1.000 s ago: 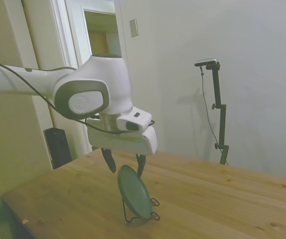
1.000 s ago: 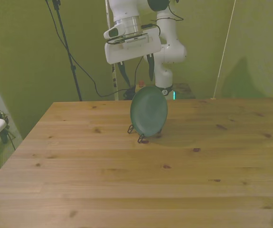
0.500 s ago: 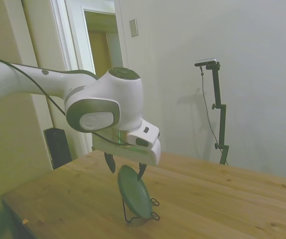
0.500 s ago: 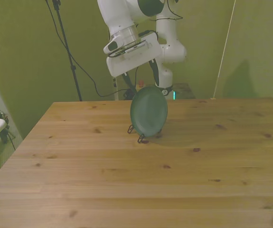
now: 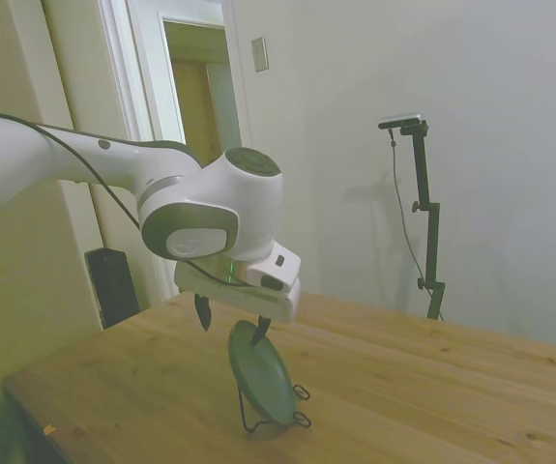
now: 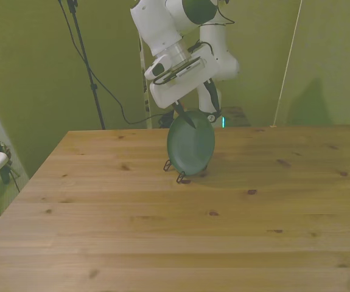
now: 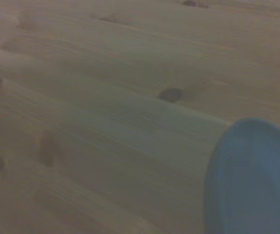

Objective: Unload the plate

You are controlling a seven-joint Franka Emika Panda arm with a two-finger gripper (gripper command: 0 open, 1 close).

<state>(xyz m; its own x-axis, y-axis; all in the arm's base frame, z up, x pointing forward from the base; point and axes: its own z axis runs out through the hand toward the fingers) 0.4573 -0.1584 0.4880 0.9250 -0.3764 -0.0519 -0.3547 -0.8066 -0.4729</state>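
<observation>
While the plate (image 6: pixel 190 143) stands on edge in its thin black wire stand (image 6: pixel 178 172), toward the table's (image 6: pixel 162 243) far side at about 12 o'clock in the front view, I see my gripper (image 6: pixel 194 118) tilted over its top rim. Its fingers are spread apart, one on either side of the rim, gripping nothing. My wrist camera shows a blurred curve of the plate (image 7: pixel 252 180) against wood grain.

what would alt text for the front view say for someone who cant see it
A white robot arm reaches down with its open gripper straddling the top rim of a dark grey-green plate, one finger in front of it and one behind. The plate stands on edge in a thin black wire stand on a wooden table.
</observation>
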